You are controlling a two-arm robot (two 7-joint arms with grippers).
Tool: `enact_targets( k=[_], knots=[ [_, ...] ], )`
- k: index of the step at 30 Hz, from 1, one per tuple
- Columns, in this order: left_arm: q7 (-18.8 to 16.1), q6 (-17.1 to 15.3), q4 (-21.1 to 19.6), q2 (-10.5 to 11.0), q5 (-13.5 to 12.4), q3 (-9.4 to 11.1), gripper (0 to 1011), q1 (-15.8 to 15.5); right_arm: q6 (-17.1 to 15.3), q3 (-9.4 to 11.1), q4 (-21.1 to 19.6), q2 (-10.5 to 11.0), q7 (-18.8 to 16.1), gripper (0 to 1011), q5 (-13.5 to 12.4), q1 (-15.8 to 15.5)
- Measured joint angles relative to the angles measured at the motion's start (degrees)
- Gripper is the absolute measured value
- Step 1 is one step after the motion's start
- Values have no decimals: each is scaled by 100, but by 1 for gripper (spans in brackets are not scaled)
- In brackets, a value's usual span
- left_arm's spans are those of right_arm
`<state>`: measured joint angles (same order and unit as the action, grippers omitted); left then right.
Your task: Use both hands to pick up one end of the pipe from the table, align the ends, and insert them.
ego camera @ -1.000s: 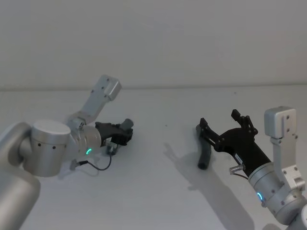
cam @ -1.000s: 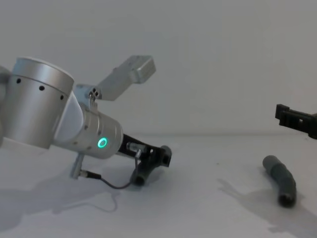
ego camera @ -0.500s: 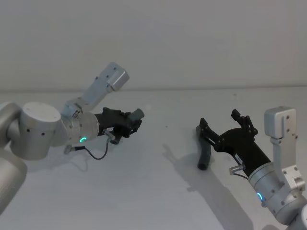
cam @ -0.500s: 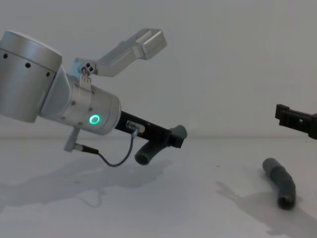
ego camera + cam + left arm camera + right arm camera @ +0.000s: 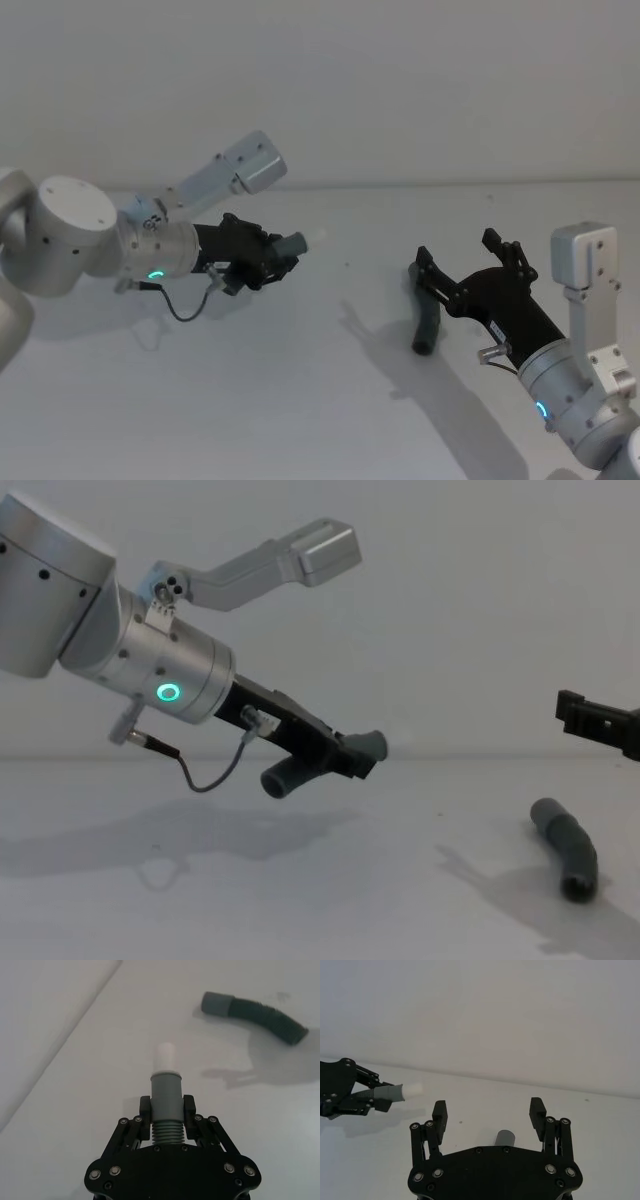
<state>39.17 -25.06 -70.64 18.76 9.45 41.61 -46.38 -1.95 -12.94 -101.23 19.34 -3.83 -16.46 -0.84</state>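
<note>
Left gripper [image 5: 272, 258] clamped one piece [image 5: 165, 1100] clear of the table [image 5: 320, 400], white tip [image 5: 165, 1056] aimed rightward for mating; right gripper [image 5: 456, 247] hung wide open over the other piece [image 5: 428, 322], ready to grab.

Open table [image 5: 352, 245] between held pipe piece [image 5: 292, 243] and right tool [image 5: 455, 247], loose pipe piece [image 5: 428, 325] lying below it

Held pipe piece [image 5: 165, 1085] grey, ribbed; tip [image 5: 165, 1056] whitish; lying piece [image 5: 260, 1010] dark grey, perhaps ribbed; left gripper [image 5: 278, 255], right gripper [image 5: 488, 1110] black.
</note>
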Motion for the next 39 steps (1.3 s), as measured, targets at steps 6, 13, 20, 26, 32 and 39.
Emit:
enact_targets(
  k=[6,13,20,26,32,39],
  knots=[
    [380,236,16,193,-208,301,343,-259,0,0,0,-1,0,1000,0,0],
    [607,464,-6,313,-303,451,343,-397,0,0,0,0,0,1000,0,0],
    [737,657,-103,402,-270,467,344,-434,0,0,0,0,0,1000,0,0],
    [929,782,-171,473,-132,457,343,-465,0,0,0,0,0,1000,0,0],
    [1121,849,-245,555,-36,475,344,-514,0,0,0,0,0,1000,0,0],
    [1282,863,-328,646,-12,545,344,-589,0,0,0,0,0,1000,0,0]
  ],
)
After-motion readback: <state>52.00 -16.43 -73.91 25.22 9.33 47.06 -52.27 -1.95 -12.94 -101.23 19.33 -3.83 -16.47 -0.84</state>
